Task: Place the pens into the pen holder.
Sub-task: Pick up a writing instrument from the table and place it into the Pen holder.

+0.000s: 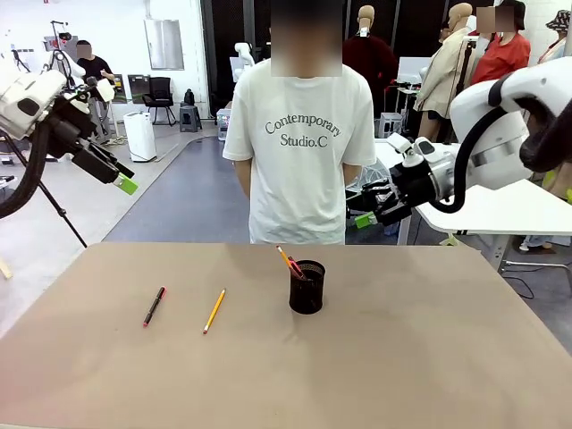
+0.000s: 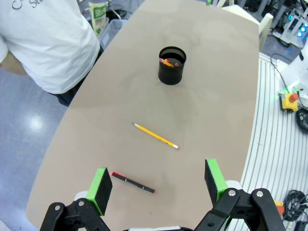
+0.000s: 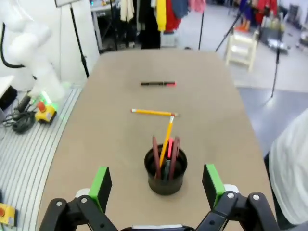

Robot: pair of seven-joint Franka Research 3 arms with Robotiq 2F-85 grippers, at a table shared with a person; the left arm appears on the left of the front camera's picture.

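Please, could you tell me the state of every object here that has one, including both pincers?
pen holder: upright, several pens standing inside.
red pen: lying flat on the table, outside the holder.
yellow pencil: lying flat on the table, outside the holder.
left pincer: open, empty, raised off the table.
right pincer: open, empty, raised off the table.

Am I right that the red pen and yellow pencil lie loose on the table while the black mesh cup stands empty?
Not empty: the black wire-mesh cup holds several pens, as the right wrist view shows. The red pen and yellow pencil do lie loose.
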